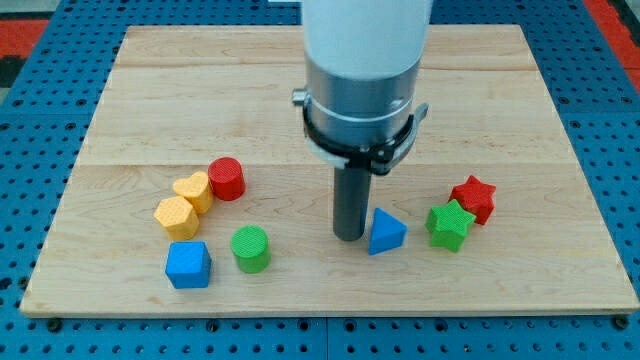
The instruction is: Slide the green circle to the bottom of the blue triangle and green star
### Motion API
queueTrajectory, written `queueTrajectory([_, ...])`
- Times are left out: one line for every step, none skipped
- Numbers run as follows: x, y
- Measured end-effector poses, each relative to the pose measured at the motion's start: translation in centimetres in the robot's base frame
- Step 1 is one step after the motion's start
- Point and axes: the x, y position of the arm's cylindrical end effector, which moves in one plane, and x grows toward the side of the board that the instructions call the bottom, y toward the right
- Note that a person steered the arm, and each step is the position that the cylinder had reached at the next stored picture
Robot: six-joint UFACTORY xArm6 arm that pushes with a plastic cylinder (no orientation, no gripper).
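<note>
The green circle (250, 248) sits on the wooden board (330, 90) left of centre, near the view's bottom. The blue triangle (386, 232) lies right of centre, with the green star (449, 224) to its right. My tip (348, 236) rests on the board just left of the blue triangle, almost touching it, and well to the right of the green circle.
A red star (473, 198) sits up and right of the green star. A blue cube (188, 265) lies left of the green circle. A red cylinder (227, 179), a yellow heart (193, 190) and a yellow hexagon (176, 216) cluster at the left.
</note>
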Motion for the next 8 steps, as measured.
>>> queueTrajectory([0.6,1.3])
queueTrajectory([3.1,-5.5])
queueTrajectory([7.4,-9.3])
queueTrajectory([4.8,-15.0])
queueTrajectory([1.0,-8.9])
queueTrajectory([2.4,-5.0])
queueTrajectory([5.2,-8.1])
queueTrajectory([4.7,0.8])
